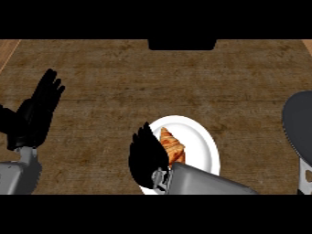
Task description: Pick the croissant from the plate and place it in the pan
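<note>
Hovering open right hand (147, 153) beside croissant (172, 147), pan (308, 125) at right edge

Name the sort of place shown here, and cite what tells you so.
Probably a kitchen counter: a brown worktop carries a white plate with a croissant on it and a dark pan with a handle at the right edge.

I am looking down at a counter (151, 77) of rough, matt, dark brown wood grain, with paler smooth wood strips at its edges. The plate (206, 137) is showing smooth, glossy white. The croissant (173, 145) is looking flaky golden-brown. The pan (310, 121) is appearing matt dark grey, its handle (310, 178) pale metal.
</note>
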`<state>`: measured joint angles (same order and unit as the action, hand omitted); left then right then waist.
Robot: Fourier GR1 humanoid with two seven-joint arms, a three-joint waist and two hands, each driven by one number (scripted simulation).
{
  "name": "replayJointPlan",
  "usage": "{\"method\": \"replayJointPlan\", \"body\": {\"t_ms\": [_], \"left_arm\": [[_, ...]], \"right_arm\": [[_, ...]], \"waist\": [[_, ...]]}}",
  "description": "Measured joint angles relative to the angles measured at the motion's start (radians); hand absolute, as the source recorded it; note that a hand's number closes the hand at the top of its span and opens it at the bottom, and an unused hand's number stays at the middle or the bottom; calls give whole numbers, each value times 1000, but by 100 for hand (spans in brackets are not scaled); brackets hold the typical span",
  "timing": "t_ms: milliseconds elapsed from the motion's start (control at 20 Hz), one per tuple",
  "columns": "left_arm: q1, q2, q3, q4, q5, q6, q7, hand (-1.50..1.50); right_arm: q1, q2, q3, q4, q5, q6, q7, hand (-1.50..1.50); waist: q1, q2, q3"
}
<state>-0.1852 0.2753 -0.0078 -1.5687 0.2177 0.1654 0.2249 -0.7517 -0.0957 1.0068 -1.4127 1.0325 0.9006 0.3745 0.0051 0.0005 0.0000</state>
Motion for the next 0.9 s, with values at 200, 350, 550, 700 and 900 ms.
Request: {"method": "replayJointPlan", "body": {"t_ms": [200, 350, 550, 700, 900], "left_arm": [[-19, -9, 8, 11, -14, -3, 4, 0], [-18, -7, 22, 23, -13, -25, 0, 0], [-6, -23, 27, 24, -22, -35, -13, 0], [9, -28, 28, -15, -27, -30, 11, 0], [28, -36, 35, -16, -38, -44, -11, 0]], "right_arm": [[-6, -6, -4, 87, 51, -39, -70, -150], [16, 7, -13, 98, 89, -37, -92, -150], [45, 35, -19, 166, 146, -100, -123, -150], [39, 33, -50, 216, 170, -136, -181, -150], [62, 56, -55, 264, 196, -166, -191, -150]], "waist": [[0, 0, 0], [-1, 0, 0], [0, 0, 0], [1, 0, 0], [2, -2, 0]]}}
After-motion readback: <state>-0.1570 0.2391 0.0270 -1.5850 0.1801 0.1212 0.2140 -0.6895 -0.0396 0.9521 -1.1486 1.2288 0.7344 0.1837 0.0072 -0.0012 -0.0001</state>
